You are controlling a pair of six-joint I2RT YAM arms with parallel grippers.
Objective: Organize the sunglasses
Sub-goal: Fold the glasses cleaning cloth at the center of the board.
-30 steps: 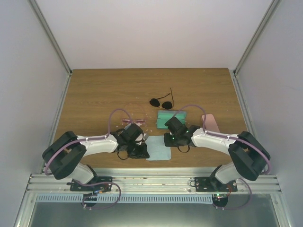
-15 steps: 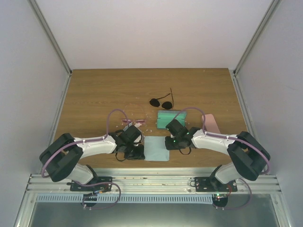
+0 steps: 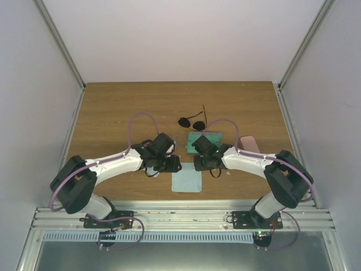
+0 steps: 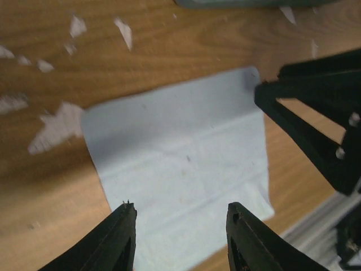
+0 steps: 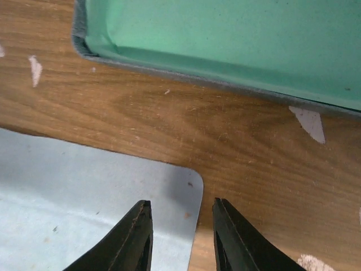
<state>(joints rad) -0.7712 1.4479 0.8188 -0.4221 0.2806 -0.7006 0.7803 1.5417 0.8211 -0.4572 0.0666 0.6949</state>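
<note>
The black sunglasses (image 3: 193, 122) lie at mid-table, beyond the open blue-grey case with a green lining (image 3: 206, 139). The pink sunglasses do not show; my left arm covers the spot by the case's left. My left gripper (image 3: 175, 165) is open and empty just above the light blue cloth (image 3: 186, 182). In the left wrist view the gripper (image 4: 181, 210) hangs over the cloth (image 4: 180, 164). My right gripper (image 3: 197, 164) is open and empty. In the right wrist view it (image 5: 181, 206) straddles the cloth's corner (image 5: 101, 197), near the case (image 5: 225, 39).
A pink case (image 3: 250, 145) lies to the right of the open case, beside my right arm. The right arm's black link (image 4: 321, 124) shows close by in the left wrist view. White scuff marks (image 4: 56, 127) dot the wooden table (image 3: 113, 113).
The left gripper moved away from the near edge, to the cloth's far edge. The left arm now covers the pink sunglasses. The cloth is uncovered.
</note>
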